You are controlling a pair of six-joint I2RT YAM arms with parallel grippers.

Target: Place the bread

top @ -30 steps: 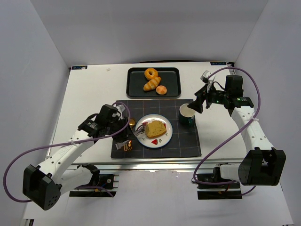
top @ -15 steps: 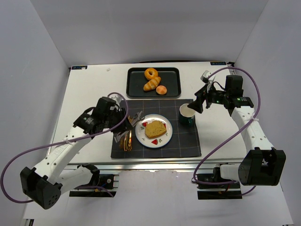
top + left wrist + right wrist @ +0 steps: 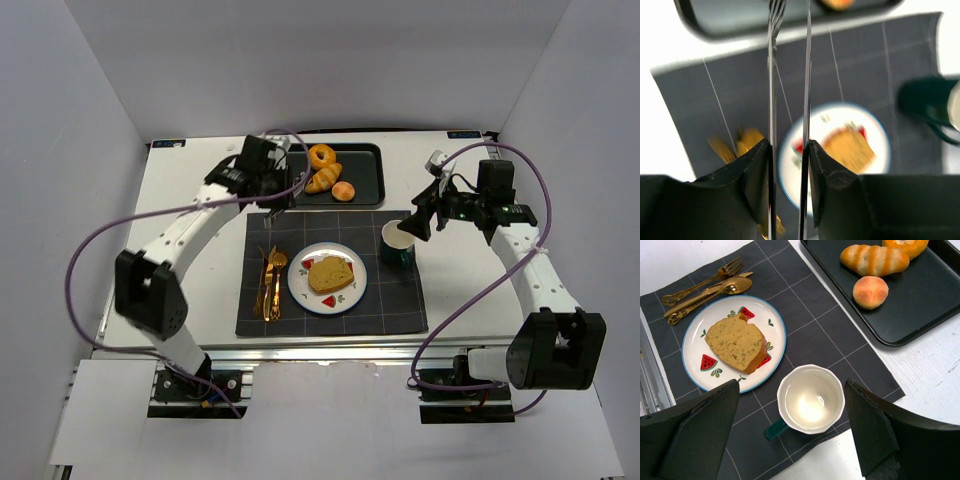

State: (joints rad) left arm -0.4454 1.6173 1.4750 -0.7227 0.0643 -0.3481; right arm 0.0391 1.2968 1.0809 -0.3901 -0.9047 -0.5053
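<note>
Dark grid-lined cloth placemat [image 3: 395, 295] at centre, with a black rectangular tray [image 3: 370, 165] of rolls [image 3: 343, 191] beyond it. The mat's white watermelon-print plate [image 3: 355, 290] carries the brown bread slice [image 3: 331, 272]. The left gripper [image 3: 790, 150] pinches thin metal tongs [image 3: 772, 75] over the tray's left end. If that pinch is slack they could twist and fumble a roll. The right gripper [image 3: 787, 430] gapes empty.

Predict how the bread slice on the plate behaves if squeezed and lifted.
The bread slice is thick with a porous crumb, so it is probably light and soft and would dent under pressure. Its flat cut face lies on the plate, so it shouldn't roll. Being thick, it is likely not floppy.
</note>
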